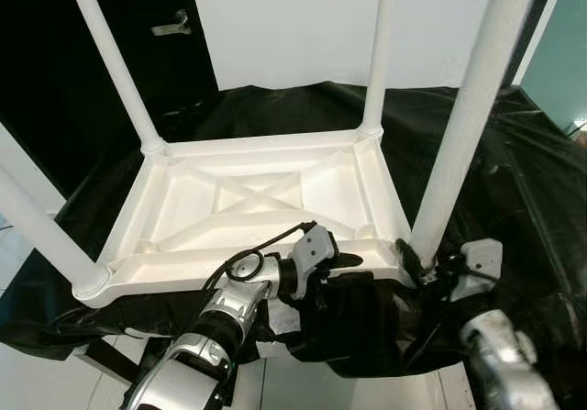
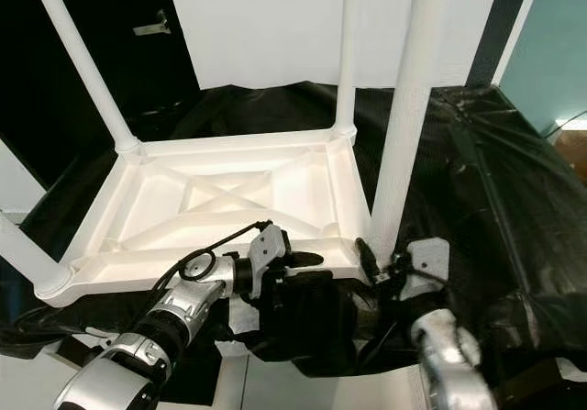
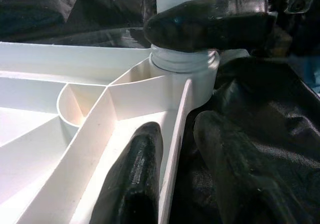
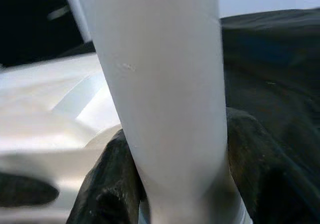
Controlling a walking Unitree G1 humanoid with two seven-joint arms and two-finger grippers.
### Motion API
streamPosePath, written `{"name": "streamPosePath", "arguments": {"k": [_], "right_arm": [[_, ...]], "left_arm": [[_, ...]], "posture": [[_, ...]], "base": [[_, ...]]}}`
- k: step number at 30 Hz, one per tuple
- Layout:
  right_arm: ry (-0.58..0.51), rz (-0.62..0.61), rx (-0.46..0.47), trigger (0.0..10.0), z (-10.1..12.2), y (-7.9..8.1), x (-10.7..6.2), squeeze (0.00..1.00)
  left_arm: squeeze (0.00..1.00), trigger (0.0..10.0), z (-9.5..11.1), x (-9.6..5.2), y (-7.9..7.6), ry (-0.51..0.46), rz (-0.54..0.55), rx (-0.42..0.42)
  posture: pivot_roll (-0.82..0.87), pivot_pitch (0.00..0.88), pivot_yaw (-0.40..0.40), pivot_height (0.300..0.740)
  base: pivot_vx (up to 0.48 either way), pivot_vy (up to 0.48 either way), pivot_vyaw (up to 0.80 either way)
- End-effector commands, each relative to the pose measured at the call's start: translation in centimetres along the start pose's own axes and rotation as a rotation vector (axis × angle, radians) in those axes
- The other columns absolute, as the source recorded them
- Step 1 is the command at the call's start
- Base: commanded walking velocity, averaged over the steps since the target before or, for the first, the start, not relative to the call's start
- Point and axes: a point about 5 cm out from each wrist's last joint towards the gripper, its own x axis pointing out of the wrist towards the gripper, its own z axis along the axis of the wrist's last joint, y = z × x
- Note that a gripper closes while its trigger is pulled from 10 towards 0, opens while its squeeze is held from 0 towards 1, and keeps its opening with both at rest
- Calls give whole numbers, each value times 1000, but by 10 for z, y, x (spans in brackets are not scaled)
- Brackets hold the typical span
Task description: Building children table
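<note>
A black plastic sheet (image 1: 514, 181) is covering the work surface, spreading wide under everything. On it a white children's table top (image 1: 248, 208) is lying upside down, its ribbed underside facing up, with an X-shaped brace in the middle.

Four white legs are standing up from its corners: the far left leg (image 1: 110, 52), the far right leg (image 1: 376, 52), the near left leg (image 1: 37, 227), and the near right leg (image 1: 463, 116), which is sitting upright in its corner socket (image 3: 185, 66).

The left gripper (image 1: 341, 261) is reaching in low at the table top's near edge. Its two fingers (image 3: 135, 179) are straddling the near rim (image 3: 175, 149), one inside the frame and one outside on the black sheet, just beside the socket; they are open around the rim, not gripping it.

The right gripper (image 1: 417, 268) is sitting at the base of the near right leg, its fingers (image 4: 107, 184) pressing against the leg on both sides, clamped around it just above the socket.
</note>
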Motion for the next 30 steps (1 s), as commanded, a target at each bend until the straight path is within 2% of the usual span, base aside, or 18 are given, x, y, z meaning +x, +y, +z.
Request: {"name": "streamPosePath", "arguments": {"k": [1, 3, 9, 10, 11, 12, 13, 14, 15, 18, 19, 20, 21, 25, 26, 29, 30], "right_arm": [[54, 1, 52, 0, -12, 14, -1, 0], [45, -32, 46, 0, -10, 9, -2, 0], [49, -21, 24, 0, -10, 10, -1, 0], [48, 4, 8, 7529, -10, 13, 0, 0], [49, 25, -3, 9255, -10, 15, 0, 0], [49, 25, -3, 9255, -10, 15, 0, 0], [35, 63, -28, 10000, -8, 17, 0, 0], [35, 63, -28, 10000, -8, 17, 0, 0], [26, 86, -47, 10000, -7, 17, 1, 1000], [20, 101, -78, 10000, -5, 12, 2, 1000], [18, 120, -124, 10000, -2, 5, 4, 945], [18, 120, -124, 10000, -2, 5, 4, 945], [19, 129, -153, 10000, 0, 0, 5, 0], [18, 200, -222, 10000, 7, -12, 8, 0], [15, 293, -283, 10000, 17, -23, 11, 0], [21, 338, -303, 10000, 21, -27, 12, 0], [36, 403, -318, 9255, 23, -28, 12, 0]], "left_arm": [[0, 10000, -36, 4, -25, 139, -103, -132], [0, 10000, -36, 4, -25, 139, -102, -133], [0, 10000, -39, 3, -27, 145, -109, -137], [0, 10000, -38, 4, -27, 145, -110, -137], [0, 10000, -38, 5, -27, 144, -110, -136], [0, 10000, -38, 5, -27, 144, -110, -136], [0, 10000, -37, 5, -27, 142, -111, -135], [0, 10000, -37, 5, -27, 142, -111, -135], [0, 10000, -37, 6, -27, 141, -113, -134], [0, 10000, -37, 7, -27, 139, -114, -134], [0, 10000, -37, 7, -28, 138, -114, -135], [0, 10000, -37, 7, -28, 138, -114, -135], [0, 10000, -37, 7, -28, 138, -114, -136], [0, 10000, -38, 6, -29, 138, -113, -139], [0, 10000, -39, 6, -29, 138, -110, -142], [0, 10000, -39, 5, -29, 137, -110, -143], [0, 10000, -39, 5, -29, 137, -111, -143]], "posture": [[-113, 0, 40, 740], [-115, 0, 40, 740], [-122, 0, 39, 740], [-126, 0, 38, 740], [-126, 0, 38, 740], [-126, 0, 38, 740], [-130, 0, 38, 740], [-130, 0, 38, 740], [-131, 0, 36, 740], [-133, 0, 34, 740], [-135, 0, 32, 740], [-135, 0, 32, 740], [-135, 0, 32, 740], [-137, 0, 28, 740], [-140, 0, 31, 740], [-140, 0, 31, 740], [-142, 0, 33, 740]], "base": [[0, 0, 0], [0, 0, 0], [0, 0, 0], [0, 0, 0], [0, 0, 0], [0, 0, 0], [0, 0, 0], [0, 0, 0], [0, 0, 0], [0, 0, 0], [0, 0, 0], [0, 0, 0], [0, 0, 0], [0, 0, 0], [0, 0, 0], [0, 0, 0], [0, 0, 0]]}}
